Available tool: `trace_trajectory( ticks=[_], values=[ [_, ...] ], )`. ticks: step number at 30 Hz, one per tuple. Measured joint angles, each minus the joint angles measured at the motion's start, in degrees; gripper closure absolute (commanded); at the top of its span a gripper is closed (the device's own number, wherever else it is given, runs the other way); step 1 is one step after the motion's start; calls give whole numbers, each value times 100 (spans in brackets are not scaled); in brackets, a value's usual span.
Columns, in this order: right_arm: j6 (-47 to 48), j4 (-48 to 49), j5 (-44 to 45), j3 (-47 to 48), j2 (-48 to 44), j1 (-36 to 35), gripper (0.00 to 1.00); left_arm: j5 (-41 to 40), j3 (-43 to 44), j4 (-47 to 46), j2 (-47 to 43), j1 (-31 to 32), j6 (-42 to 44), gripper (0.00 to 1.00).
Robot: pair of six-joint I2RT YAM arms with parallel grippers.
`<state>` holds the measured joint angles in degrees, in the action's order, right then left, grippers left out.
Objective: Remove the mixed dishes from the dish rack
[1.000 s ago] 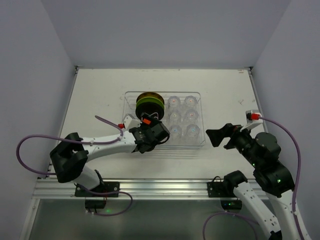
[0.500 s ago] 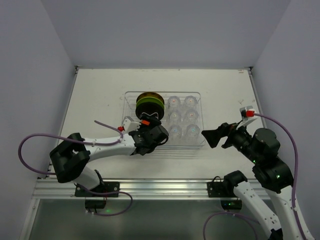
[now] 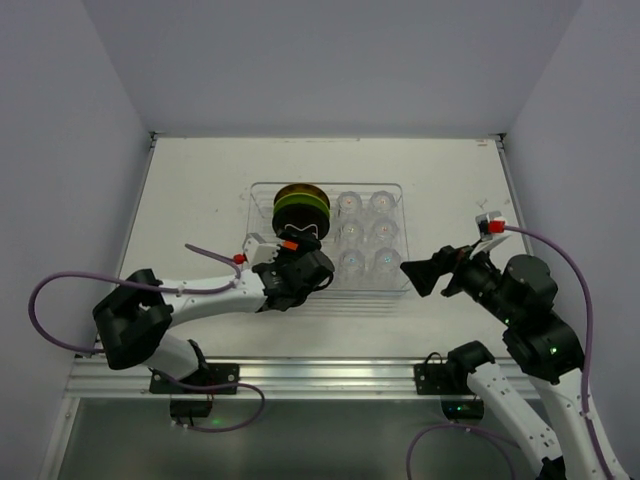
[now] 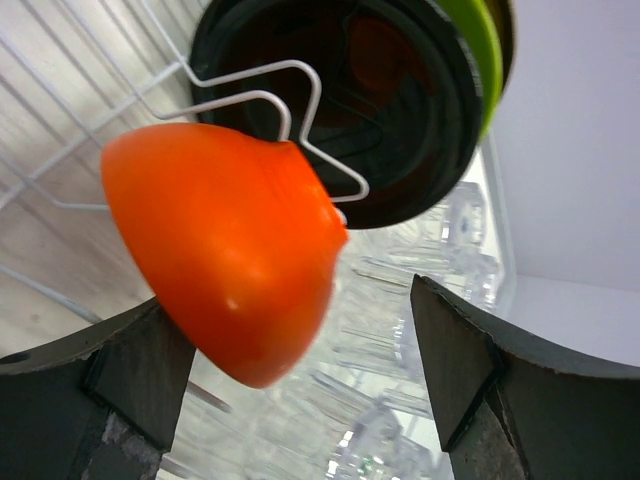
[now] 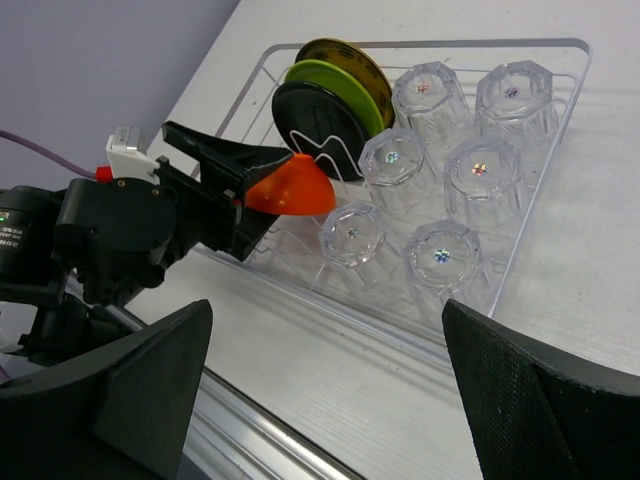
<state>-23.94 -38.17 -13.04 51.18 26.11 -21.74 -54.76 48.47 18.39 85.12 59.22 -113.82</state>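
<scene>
Left gripper (image 4: pixel 295 335): jaws wide, one finger on each side of the small orange bowl (image 4: pixel 225 250), nothing clamped. One finger sits close under the bowl's wall, contact unclear; the other stands apart with a gap showing.
Small orange bowl: tipped on its side in the near-left part of the dish rack (image 5: pixel 572 120), just in front of the black plate (image 4: pixel 400 100), beside a white wire loop (image 4: pixel 300 95).
Plates: on edge in a row at the rack's left end, with black nearest the arms, lime-green plate (image 4: pixel 478 60) behind it, and olive plate with yellow pattern (image 5: pixel 350 60) farthest.
Glass cups (image 5: pixel 478 180): six, clear, in three rows of two filling the rack's right part, just beside the plates.
Dish rack: clear plastic with raised walls, flat on the white worktop (image 3: pixel 200 190), about midway across.
Right gripper (image 3: pixel 410 272): jaws spread fully, holding nothing, above the worktop just off the rack's near-right corner, pointed toward the rack.
</scene>
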Motion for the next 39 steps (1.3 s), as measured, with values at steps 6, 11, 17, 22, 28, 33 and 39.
trace_trajectory(
  ticks=[6, 11, 17, 22, 28, 33, 39],
  values=[
    [0, 9, -2, -42, 2, 0, 1, 74, -31, -332, -247, 4, -17, 10],
    [2, 9, 0, -46, 2, 0, 1, 70, -46, -413, -254, 4, -17, 10],
    [4, 13, -2, -83, 4, 0, 1, 22, -87, -417, -254, 4, -20, 11],
    [4, 107, -4, -201, 11, 0, 1, -96, -466, -892, -251, -48, -24, 16],
    [24, 184, -7, -306, 15, 0, 1, -114, -719, -1725, -251, -94, -28, 21],
    [0, 339, -144, -404, 15, 0, 1, -118, -1060, -2463, -297, -96, -52, 28],
    [-70, 518, -442, -501, 13, 0, 1, -74, -1117, -2503, -391, -96, -68, 43]
  ],
)
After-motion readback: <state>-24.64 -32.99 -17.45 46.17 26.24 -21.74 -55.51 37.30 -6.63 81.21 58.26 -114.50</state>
